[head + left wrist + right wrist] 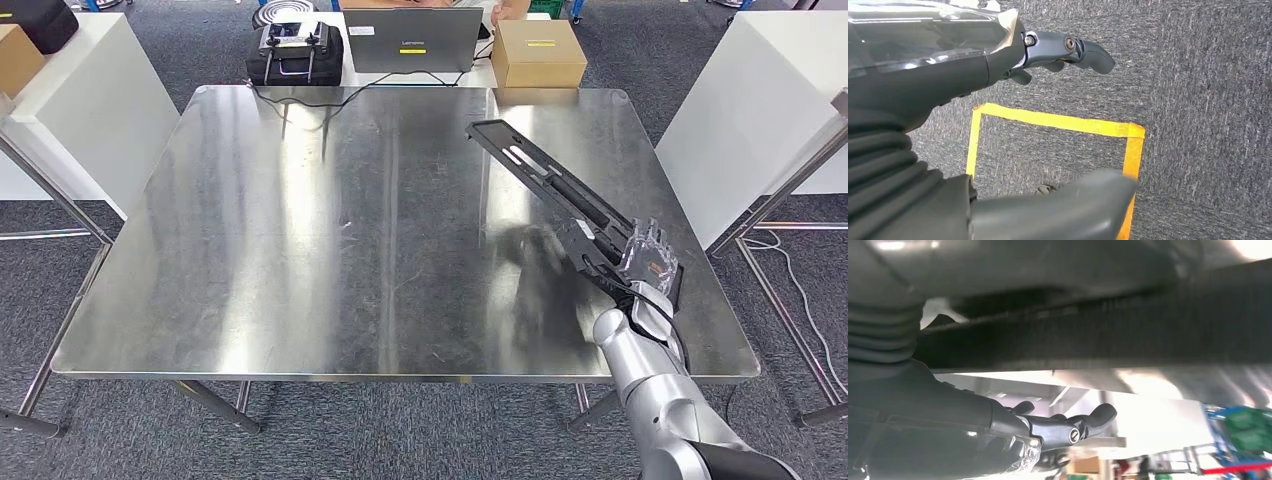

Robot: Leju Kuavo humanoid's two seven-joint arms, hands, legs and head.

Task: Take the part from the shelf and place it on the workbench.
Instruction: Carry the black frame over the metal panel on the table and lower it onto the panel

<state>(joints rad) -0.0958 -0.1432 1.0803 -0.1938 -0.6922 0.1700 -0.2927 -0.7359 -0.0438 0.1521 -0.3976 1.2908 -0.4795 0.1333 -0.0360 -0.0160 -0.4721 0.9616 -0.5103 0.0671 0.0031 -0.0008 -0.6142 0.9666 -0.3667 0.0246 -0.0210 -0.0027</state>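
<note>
right hand (pixel 648 262) is gripping the long black part (pixel 560 195) at its near end, over the bench's (pixel 300 250) right side; left hand (pixel 998 55) has fingers loosely apart, holding nothing, above carpet with yellow tape (pixel 1058 122)

at the right of the frame the right hand (pixel 650 262) grips a long black part (pixel 545 180) slanting up-left over the steel worktop (pixel 300 220); laptop (pixel 414 40) and cardboard box (pixel 538 52) sit along the top.
</note>
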